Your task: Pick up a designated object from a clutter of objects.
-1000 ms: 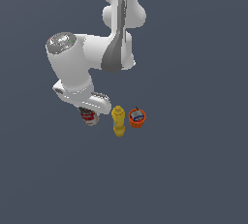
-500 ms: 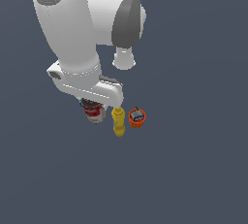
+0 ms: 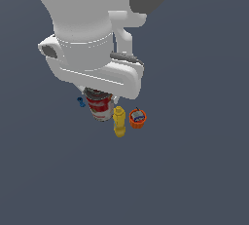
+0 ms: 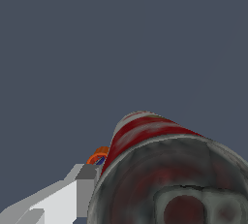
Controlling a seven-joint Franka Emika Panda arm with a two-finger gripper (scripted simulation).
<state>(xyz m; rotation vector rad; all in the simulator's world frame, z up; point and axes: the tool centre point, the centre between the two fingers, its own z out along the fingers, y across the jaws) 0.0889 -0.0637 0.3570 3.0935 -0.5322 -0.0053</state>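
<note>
Since 0.5 s ago, arm looms larger, nearer the exterior camera. Gripper [image 3: 100, 97] clamps the red-and-white can [image 3: 101, 108], just beside yellow bottle [image 3: 119, 121]; orange round object [image 3: 137, 118] beyond, blue piece [image 3: 81, 102] opposite. Label text unreadable; contents not visible.

Plain dark grey-blue ground [image 3: 194, 170]

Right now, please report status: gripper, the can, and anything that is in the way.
Gripper hidden behind the arm, state unclear. Red-and-white can directly under the hand, fills the lower right of the wrist view. Yellow bottle close on the exterior view's right; orange round object beyond it.
</note>
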